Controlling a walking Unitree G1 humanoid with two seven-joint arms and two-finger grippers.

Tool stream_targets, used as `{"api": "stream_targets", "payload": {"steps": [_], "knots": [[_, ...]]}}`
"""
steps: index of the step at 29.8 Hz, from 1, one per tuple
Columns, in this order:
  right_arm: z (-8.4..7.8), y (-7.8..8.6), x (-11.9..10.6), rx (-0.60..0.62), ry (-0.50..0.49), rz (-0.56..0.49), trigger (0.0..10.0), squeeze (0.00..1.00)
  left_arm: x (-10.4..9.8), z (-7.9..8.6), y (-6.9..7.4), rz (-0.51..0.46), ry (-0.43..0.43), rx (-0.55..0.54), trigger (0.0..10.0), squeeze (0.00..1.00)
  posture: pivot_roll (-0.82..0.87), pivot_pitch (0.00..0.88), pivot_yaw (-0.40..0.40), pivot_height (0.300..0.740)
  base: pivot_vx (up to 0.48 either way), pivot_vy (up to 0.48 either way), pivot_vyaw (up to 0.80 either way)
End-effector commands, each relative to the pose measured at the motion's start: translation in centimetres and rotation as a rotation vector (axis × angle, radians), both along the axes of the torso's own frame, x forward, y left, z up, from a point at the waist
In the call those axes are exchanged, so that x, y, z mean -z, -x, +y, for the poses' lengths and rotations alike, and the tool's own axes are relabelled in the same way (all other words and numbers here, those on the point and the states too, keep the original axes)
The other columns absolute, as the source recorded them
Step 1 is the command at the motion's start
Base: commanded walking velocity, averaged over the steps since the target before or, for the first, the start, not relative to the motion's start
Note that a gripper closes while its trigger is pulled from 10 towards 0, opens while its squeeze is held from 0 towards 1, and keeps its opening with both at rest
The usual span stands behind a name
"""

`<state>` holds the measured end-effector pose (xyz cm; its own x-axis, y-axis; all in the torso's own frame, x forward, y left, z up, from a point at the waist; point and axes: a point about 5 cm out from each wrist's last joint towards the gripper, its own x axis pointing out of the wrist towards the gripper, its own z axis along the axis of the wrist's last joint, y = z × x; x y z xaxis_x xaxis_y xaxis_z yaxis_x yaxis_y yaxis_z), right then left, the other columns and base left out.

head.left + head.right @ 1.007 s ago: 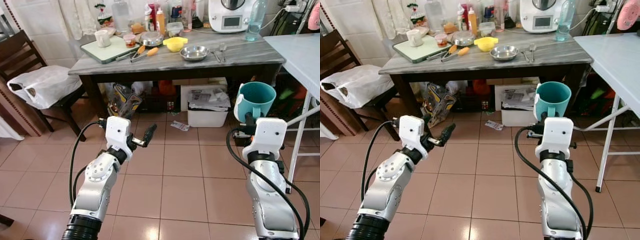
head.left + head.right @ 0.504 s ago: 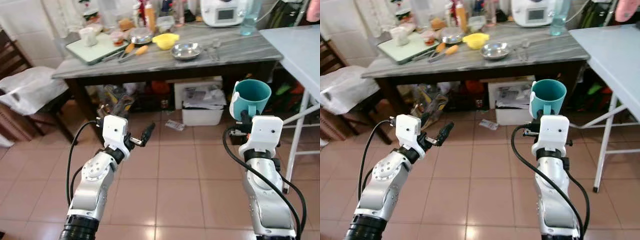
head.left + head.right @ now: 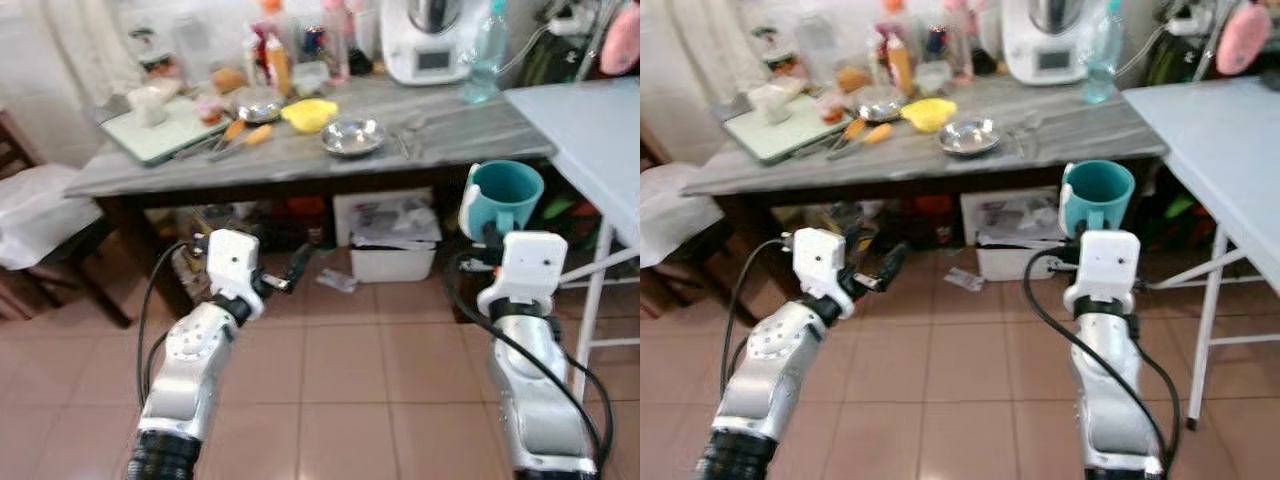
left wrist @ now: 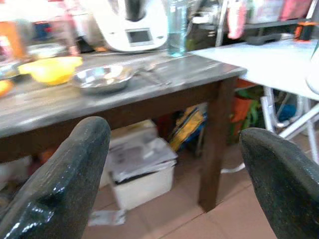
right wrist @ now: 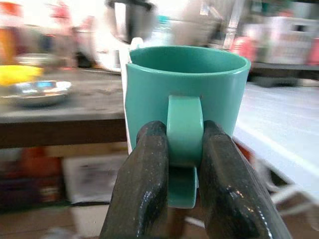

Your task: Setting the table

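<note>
— Before the dark wooden table [image 3: 300,165], what is being held up?
— A teal mug [image 3: 503,197] is being carried upright, mouth up, by the right gripper [image 5: 182,149]. Its handle is being pinched between the two black fingers [image 5: 144,184], as is being shown in the right wrist view. The mug is being kept higher than the table's top, off its right end, near the white folding table [image 3: 590,120].
— And the left gripper [image 3: 297,268]?
— It is being held out in front of the table with its fingers [image 4: 65,179] spread wide apart, nothing being gripped between them.
— What is being kept on the table?
— A steel bowl [image 3: 352,136] is being seen near the middle, with a yellow bowl [image 3: 308,114] just beside it, toward the back. A white kitchen machine [image 3: 427,45] and a clear bottle [image 3: 483,55] are being kept at the right rear. A white storage box [image 3: 395,235] is being stored underneath, on the tiled floor [image 3: 340,370].
</note>
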<state>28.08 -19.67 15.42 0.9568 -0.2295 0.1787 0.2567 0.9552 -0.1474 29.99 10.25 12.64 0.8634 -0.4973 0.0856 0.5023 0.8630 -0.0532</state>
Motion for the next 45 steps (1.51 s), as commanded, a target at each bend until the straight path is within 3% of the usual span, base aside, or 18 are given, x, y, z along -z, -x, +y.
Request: {"api": "stream_targets", "payload": {"steps": [1,18,39,45], "knots": [[1.16,-0.17,-0.63,-0.036,-0.013,-0.031,10.0,0.0,-0.41,1.27,-0.26,-0.017,-0.018,-0.034,10.0,0.0,-0.08,0.0,0.101,0.74,0.48,0.0,-0.44],[1.25,-0.3,-0.96,-0.038,0.012,-0.045,10.0,0.0,-0.4,0.7,-0.32,-0.011,-0.012,-0.013,10.0,0.0,-0.09,0.0,0.11,0.74,0.48,0.0,-0.29],[1.56,-0.35,-1.06,-0.059,0.023,-0.049,10.0,0.0,-0.45,0.64,-0.39,-0.013,-0.013,-0.021,10.0,0.0,-0.09,0.0,0.106,0.74,0.478,0.0,0.76],[1.54,-0.33,-1.04,-0.066,0.012,-0.051,10.0,0.0,-0.34,0.73,-0.35,-0.01,-0.018,-0.025,10.0,0.0,-0.09,0.0,0.102,0.74,0.404,0.0,0.0]]}}
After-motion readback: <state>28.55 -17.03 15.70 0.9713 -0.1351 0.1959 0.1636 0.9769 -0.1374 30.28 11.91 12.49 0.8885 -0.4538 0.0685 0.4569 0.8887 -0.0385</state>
